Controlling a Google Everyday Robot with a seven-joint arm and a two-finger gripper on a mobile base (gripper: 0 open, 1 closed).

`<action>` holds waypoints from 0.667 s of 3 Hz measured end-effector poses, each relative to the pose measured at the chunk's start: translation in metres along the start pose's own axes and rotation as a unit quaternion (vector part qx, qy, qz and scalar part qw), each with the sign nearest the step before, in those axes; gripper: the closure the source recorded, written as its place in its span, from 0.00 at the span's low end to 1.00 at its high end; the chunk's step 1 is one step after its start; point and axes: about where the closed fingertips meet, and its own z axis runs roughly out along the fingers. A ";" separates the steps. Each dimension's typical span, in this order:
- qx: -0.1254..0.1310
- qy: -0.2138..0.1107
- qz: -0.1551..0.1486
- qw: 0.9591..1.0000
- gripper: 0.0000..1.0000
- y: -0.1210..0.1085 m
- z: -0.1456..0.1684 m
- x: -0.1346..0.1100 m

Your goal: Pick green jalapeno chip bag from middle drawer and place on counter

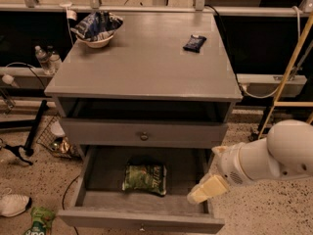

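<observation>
The gripper, fully open, hangs at the right wall of the open drawer, so it should shift left to the green jalapeno chip bag lying flat on the drawer floor, centre over it and descend straight.

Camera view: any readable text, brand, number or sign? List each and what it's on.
Nothing can be read.
green jalapeno chip bag in the open drawer: white lettering, too blurred.
dark-blue packet on the counter: print too small.
blue-and-white bag in the bowl: unreadable.
green packet at bottom left: white marks, blurred.
claw, over the drawer's front right corner: no marking seen.
</observation>
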 end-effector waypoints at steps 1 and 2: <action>-0.042 -0.026 0.018 0.999 0.00 0.020 0.082 0.012; -0.057 -0.049 0.022 0.997 0.00 0.022 0.134 0.006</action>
